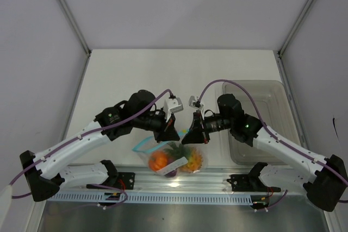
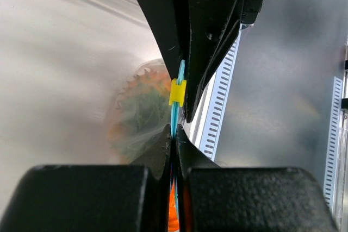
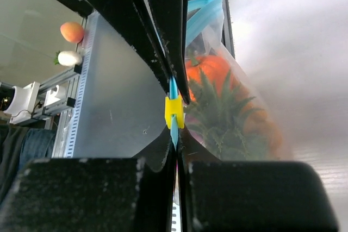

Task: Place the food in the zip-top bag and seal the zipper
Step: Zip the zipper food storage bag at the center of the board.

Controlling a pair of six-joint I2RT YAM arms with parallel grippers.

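Note:
The zip-top bag (image 1: 173,158) hangs between my two grippers near the table's front edge. The food shows inside it: the pineapple (image 3: 223,115) with its green crown, an orange piece (image 3: 209,68), and a purple one low down (image 1: 171,173). My left gripper (image 1: 173,133) and right gripper (image 1: 191,136) face each other, both shut on the teal zipper (image 3: 173,88). A yellow slider (image 3: 174,111) sits on the strip between them, also in the left wrist view (image 2: 177,92). My left fingertips (image 2: 174,129) and right fingertips (image 3: 175,137) pinch the strip flat. The strip's loose left end curls out (image 1: 144,144).
A grey translucent bin (image 1: 261,123) stands at the right, beside my right arm. A slotted metal rail (image 1: 163,180) runs along the table's front edge under the bag. Two small toy items (image 3: 70,44) sit off beyond the rail.

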